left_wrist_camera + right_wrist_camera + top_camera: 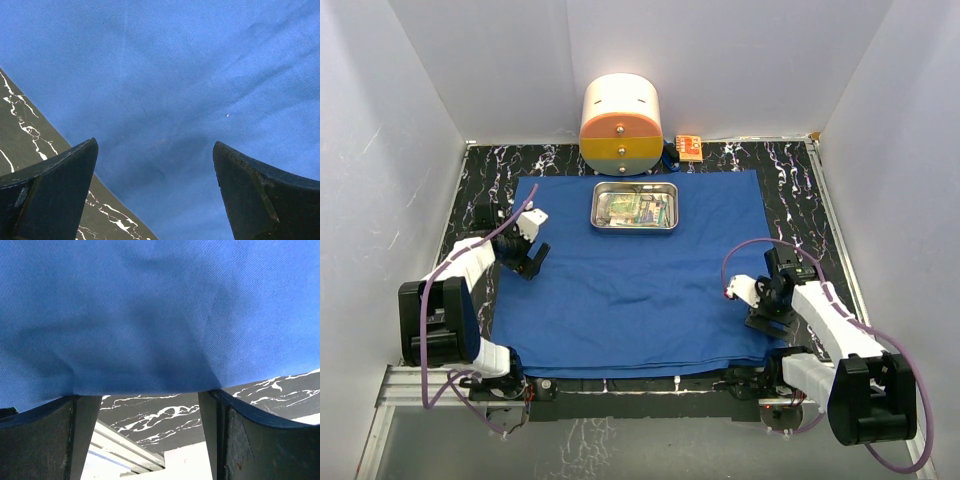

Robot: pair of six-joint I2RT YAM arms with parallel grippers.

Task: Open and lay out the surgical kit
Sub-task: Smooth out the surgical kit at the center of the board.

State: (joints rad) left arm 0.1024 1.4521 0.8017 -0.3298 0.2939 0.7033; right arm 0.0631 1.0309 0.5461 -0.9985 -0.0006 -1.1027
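The royal-blue cloth (640,290) of the surgical kit lies spread flat over the table. Near its far edge stands the shiny steel tray (634,229), with packets and small instruments (638,208) inside it. My left gripper (527,258) hovers over the cloth's left edge. In the left wrist view it (155,145) is open wide, with only cloth (175,65) and marble below it. My right gripper (757,300) sits at the cloth's right edge near the front corner. In the right wrist view it (150,397) is open, and the cloth's hem (150,305) drapes across and hides the fingertips.
A round cream-and-orange container (621,125) stands behind the tray against the back wall, with a small orange box (689,147) to its right. Black marble tabletop (790,190) shows around the cloth. White walls close in three sides. A metal rail (620,385) runs along the near edge.
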